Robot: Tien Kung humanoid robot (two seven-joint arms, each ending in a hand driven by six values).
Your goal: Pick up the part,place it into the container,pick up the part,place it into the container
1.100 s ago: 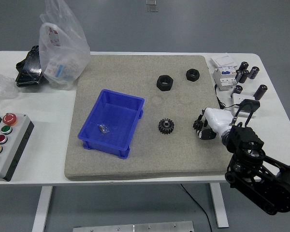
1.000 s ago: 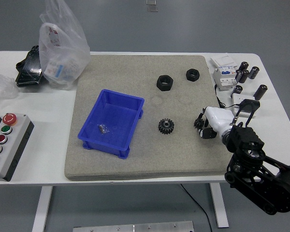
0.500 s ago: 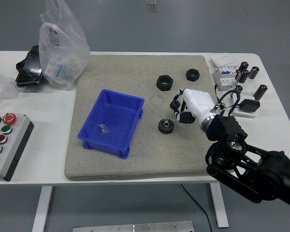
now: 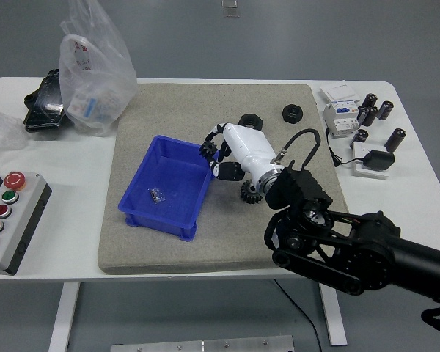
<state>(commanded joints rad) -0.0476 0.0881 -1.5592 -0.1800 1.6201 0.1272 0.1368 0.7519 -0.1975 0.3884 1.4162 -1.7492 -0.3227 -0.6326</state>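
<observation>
Gear part point(image 4: 249, 193) lay on the grey mat point(image 4: 176, 249), just right of the blue container point(image 4: 177, 155), partly hidden under the right hand's point(image 4: 235, 150) wrist. Its fingers point(image 4: 213, 150) were loosely curled, holding another gear part, above the container's right rim, apart from the gear on the mat.

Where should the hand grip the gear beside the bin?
Probably across the toothed rim of the gear, from straight above: it lies flat on the mat, so only the rim offers opposing faces. The right hand partly covers it; the bin lies to its left.
</observation>
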